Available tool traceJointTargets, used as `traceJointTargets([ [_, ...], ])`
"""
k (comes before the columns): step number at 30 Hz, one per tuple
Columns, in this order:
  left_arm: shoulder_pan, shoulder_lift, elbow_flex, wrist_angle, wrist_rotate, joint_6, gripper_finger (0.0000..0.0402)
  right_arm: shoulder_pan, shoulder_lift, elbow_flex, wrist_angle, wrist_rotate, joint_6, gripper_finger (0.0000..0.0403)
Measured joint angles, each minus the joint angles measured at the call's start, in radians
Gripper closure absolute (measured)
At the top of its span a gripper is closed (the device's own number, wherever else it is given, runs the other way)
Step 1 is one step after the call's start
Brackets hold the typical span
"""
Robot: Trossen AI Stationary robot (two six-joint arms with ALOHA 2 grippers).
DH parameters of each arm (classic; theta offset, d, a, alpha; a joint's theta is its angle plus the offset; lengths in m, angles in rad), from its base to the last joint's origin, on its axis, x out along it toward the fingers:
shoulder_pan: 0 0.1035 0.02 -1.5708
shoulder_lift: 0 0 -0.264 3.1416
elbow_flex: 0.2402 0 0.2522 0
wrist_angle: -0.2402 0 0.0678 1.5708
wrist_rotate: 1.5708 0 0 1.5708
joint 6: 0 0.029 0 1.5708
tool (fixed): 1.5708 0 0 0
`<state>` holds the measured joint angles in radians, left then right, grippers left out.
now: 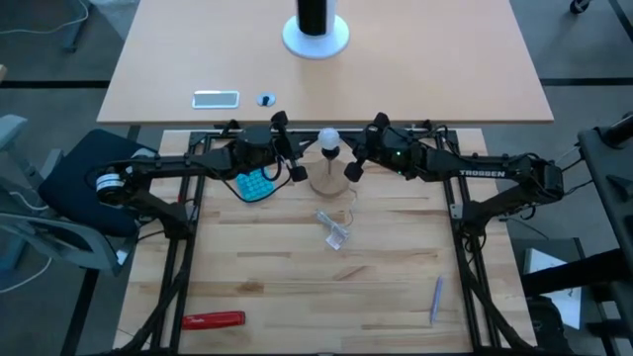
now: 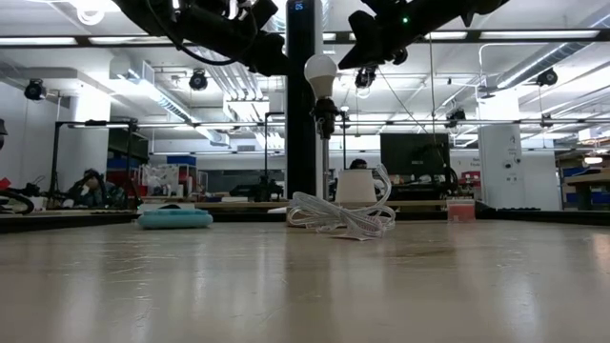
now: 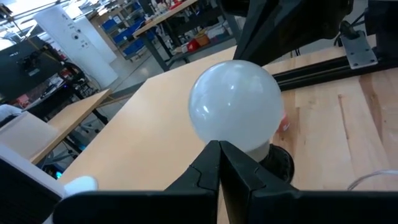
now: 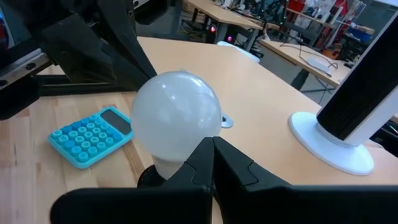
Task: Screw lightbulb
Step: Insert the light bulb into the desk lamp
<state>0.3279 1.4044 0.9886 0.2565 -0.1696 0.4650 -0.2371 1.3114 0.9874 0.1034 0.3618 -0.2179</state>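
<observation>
1. Right now the bulb point(image 1: 327, 139) sits upright in a dark socket on top of a thin lamp stem, above a round base point(image 1: 329, 184) near the back middle of the wooden table point(image 1: 297, 287).
2. Both arms reach in toward it from either side, high off the table.
3. From the left wrist view, the left gripper point(image 3: 219, 163) has its fingers pressed together, tips just below the bulb's globe point(image 3: 235, 106); it grasps nothing.
4. From the right wrist view, the right gripper point(image 4: 210, 158) is likewise clenched with nothing between its fingers, its tips just under the globe point(image 4: 177, 115).
5. Whether either set of tips actually touches the bulb, I cannot tell.
6. From the low view, the bulb point(image 2: 320, 70) stands well above the table, with a coiled white cord point(image 2: 343, 217) lying by the lamp's foot.
7. A blue calculator point(image 1: 256, 184) lies under the left arm, just beside the lamp.
8. A clear wrapper point(image 1: 334, 229) lies in front of the base.
9. Nearer the front edge lie a red tool point(image 1: 214, 319) on the left and a pen point(image 1: 436, 299) on the right.
</observation>
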Motion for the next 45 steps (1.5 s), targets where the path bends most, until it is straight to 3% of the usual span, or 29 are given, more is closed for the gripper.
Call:
traceJointTargets([
  [8, 0.000, -0.001, 0.000, -0.010, -0.005, -0.003, 0.0401, 0.000, -0.013, 0.000, -0.027, 0.006, 0.017, 0.0403],
  [17, 0.000, -0.069, 0.000, -0.137, -0.004, -0.039, 0.0401, -0.001, -0.044, 0.000, -0.044, 0.005, 0.006, 0.0403],
  [21, -0.003, -0.099, 0.000, -0.167, 0.077, -0.057, 0.0401, -0.001, -0.045, 0.000, -0.046, -0.031, -0.001, 0.0403],
  [24, -0.005, -0.097, -0.001, -0.171, 0.138, -0.064, 0.0401, -0.003, -0.045, 0.000, -0.043, -0.038, -0.022, 0.0403],
  [37, -0.010, -0.032, -0.001, -0.043, 0.135, -0.062, 0.0401, -0.074, -0.045, 0.000, -0.015, -0.138, -0.049, 0.0403],
  [45, -0.010, -0.032, -0.001, -0.062, 0.135, -0.036, 0.0401, -0.078, -0.032, 0.000, 0.000, -0.187, -0.059, 0.0403],
])
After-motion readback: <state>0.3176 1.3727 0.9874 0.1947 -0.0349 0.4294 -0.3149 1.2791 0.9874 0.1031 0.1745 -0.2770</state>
